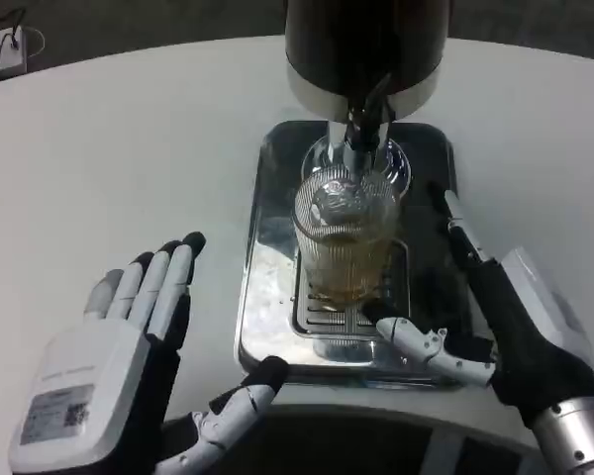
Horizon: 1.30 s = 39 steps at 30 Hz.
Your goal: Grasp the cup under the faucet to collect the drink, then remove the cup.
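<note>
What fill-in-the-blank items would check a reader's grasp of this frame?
1. The ribbed glass cup stands on the metal drip tray, directly under the ____.
2. The liquid in the cup is ____ in colour.
3. The left robot hand is held open above the ____ table.
4. The robot hand with fingers reaching beside the cup is the ____ one.

Missing words: faucet; amber; white; right

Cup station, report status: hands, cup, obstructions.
Left hand open, held clear of the tray. Right hand open beside the cup, no grip seen. Cup upright under the faucet, part filled with amber drink. Nothing in the way.
</note>
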Available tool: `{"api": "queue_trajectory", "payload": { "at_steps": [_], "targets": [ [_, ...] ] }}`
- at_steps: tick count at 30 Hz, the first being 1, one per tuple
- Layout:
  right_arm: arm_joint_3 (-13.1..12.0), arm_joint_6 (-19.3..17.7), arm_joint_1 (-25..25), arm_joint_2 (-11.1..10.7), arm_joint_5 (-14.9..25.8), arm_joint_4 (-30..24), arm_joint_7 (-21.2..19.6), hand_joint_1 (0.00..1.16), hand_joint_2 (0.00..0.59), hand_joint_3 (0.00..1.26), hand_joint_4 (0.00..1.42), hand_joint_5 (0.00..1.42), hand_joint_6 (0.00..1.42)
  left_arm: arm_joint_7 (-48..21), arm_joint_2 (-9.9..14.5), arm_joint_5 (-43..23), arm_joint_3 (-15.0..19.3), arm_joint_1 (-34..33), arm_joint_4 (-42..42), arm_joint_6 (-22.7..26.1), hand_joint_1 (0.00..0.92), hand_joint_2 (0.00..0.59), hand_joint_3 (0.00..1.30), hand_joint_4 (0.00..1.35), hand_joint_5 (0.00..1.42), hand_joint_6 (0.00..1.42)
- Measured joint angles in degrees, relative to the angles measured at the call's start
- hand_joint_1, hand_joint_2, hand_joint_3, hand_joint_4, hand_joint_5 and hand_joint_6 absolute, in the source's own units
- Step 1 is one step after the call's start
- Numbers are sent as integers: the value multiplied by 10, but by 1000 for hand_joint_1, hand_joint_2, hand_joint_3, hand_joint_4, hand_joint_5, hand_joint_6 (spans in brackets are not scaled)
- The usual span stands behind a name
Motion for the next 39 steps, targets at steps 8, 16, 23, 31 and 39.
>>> {"api": "queue_trajectory", "payload": {
  "at_steps": [8, 16, 23, 31, 39],
  "targets": [
    [9, -20, -31, 11, 18, 36, -7, 613, 222, 0, 64, 133, 258, 0, 1, -2, 1, 1, 0, 0, 0, 184, 0, 0, 0, 0],
    [19, -26, -60, 17, 25, 67, -9, 621, 221, 0, 64, 133, 261, -3, 1, -4, 7, 2, 0, 5, 0, 185, 0, 0, 0, 0],
    [22, -26, -89, 23, 29, 104, -14, 625, 221, 0, 69, 134, 263, -7, 2, -5, 14, 7, -3, 9, 0, 185, 0, 0, 0, 0],
    [27, -34, -126, 31, 30, 150, -26, 627, 221, 0, 93, 154, 265, -10, 2, -6, 16, 13, -8, 11, 0, 188, 0, 0, 0, 0],
    [34, -50, -130, 33, 31, 164, -33, 627, 221, 0, 105, 168, 266, -10, 2, -9, 19, 14, -8, 14, 0, 188, 0, 0, 0, 0]
  ]
}}
